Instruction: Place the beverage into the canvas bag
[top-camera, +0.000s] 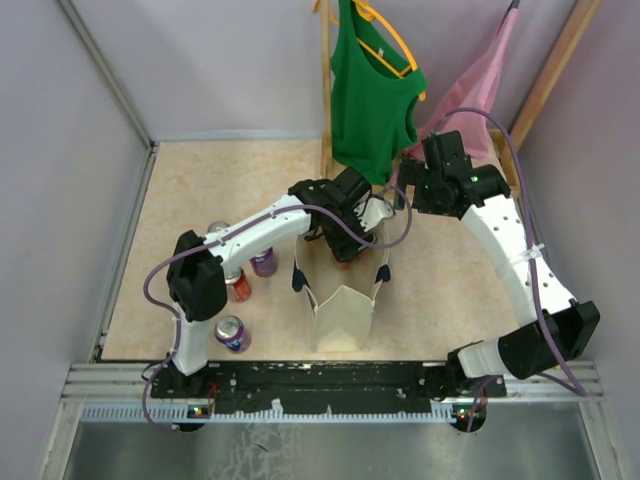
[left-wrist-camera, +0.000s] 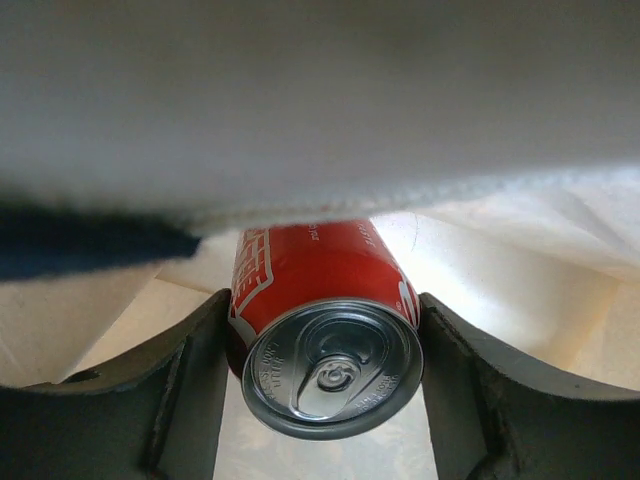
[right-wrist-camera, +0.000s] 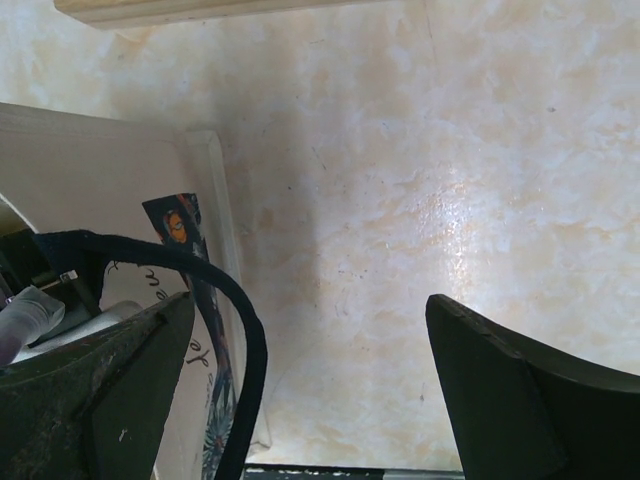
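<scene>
The beverage is a red can (left-wrist-camera: 318, 268) with a silver top, held roughly upright with its lid up toward the left wrist camera. My left gripper (left-wrist-camera: 324, 335) is shut on it, a finger pressed to each side. From above, that gripper (top-camera: 345, 245) hangs over the far end of the canvas bag (top-camera: 345, 315), and a bit of the red can (top-camera: 343, 262) shows at the bag's mouth. The bag's beige rim (left-wrist-camera: 400, 150) fills the top of the left wrist view. My right gripper (right-wrist-camera: 310, 320) is open beside the bag (right-wrist-camera: 100, 170), with a navy handle (right-wrist-camera: 228, 315) looping by its left finger.
Other cans stand left of the bag: a purple one (top-camera: 264, 262), a red one (top-camera: 238, 286), another purple one (top-camera: 233, 333). A green tank top (top-camera: 375, 100) and a pink garment (top-camera: 480, 85) hang on a wooden rack (top-camera: 325, 90) behind.
</scene>
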